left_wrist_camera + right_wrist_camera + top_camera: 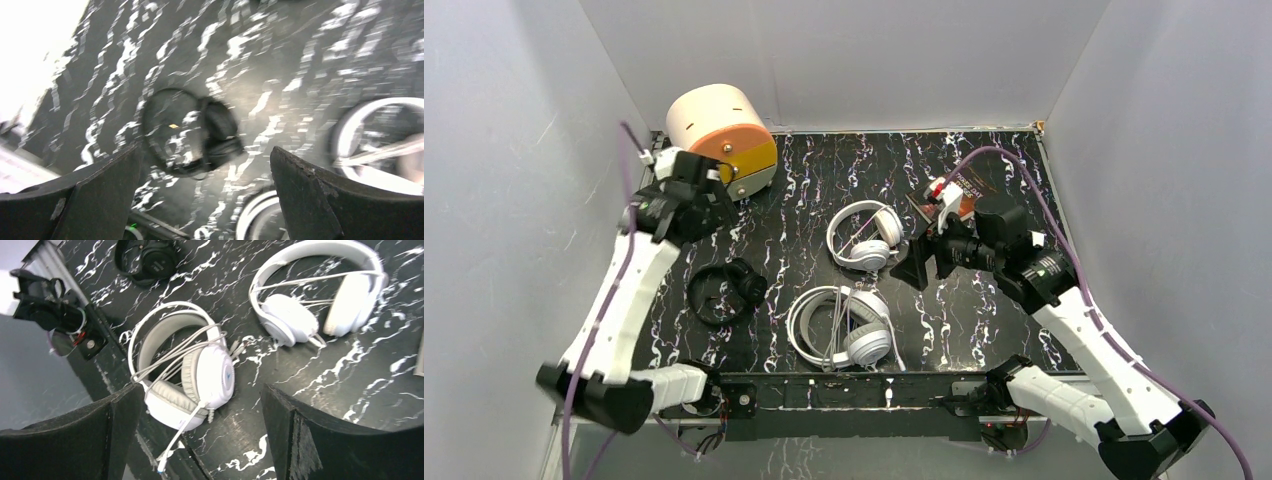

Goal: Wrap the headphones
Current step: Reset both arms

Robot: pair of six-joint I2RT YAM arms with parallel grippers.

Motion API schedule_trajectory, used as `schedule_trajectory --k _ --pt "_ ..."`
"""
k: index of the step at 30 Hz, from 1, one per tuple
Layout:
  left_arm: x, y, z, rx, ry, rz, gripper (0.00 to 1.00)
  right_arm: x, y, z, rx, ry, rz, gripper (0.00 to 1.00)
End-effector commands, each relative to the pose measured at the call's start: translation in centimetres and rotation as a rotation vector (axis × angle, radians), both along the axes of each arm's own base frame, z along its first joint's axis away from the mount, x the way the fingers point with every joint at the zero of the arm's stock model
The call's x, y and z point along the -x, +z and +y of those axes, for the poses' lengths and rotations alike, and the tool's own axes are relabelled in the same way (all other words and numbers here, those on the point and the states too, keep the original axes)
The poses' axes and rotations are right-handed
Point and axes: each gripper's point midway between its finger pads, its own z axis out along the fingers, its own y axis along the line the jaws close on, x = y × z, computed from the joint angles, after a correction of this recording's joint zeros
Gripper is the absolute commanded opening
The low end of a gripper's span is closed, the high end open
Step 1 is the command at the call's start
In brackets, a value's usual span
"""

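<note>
The big white over-ear pair lies near the front middle, cord looped over its band; it also shows in the right wrist view. The slimmer white on-ear pair lies behind it and shows in the right wrist view. The small black pair lies at the left and shows blurred in the left wrist view. My left gripper is open and empty, raised at the back left. My right gripper is open and empty, raised just right of the on-ear pair.
A cream and orange cylinder lies at the back left corner. A brown book lies at the back right behind my right gripper. Grey walls close in three sides. A black rail runs along the table's near edge.
</note>
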Motion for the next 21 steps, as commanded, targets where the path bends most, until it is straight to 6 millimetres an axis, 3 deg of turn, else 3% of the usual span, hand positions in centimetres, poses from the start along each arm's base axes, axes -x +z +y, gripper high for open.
schedule_trajectory --k 1,5,9,13,21 --pt "0.5 5.2 -2.4 0.197 -0.081 -0.203 0.98 -1.1 3.6 -1.5 0.026 -0.068 -0.143 0.95" --pt "2.3 5.1 -3.3 0.316 -0.038 -0.238 0.98 -1.3 4.1 -1.7 0.036 -0.077 -0.158 0.96" --pt "2.8 7.6 -5.2 0.454 -0.130 -0.401 0.98 -1.6 5.4 -2.0 0.024 -0.098 -0.201 0.97" --pt "3.8 9.8 -5.6 0.507 -0.186 -0.525 0.98 -1.7 7.6 -2.7 0.006 -0.133 -0.256 0.99" --pt "6.9 21.8 -7.2 0.562 -0.469 -0.901 0.98 -2.2 15.2 -8.4 -0.041 -0.434 -0.460 0.99"
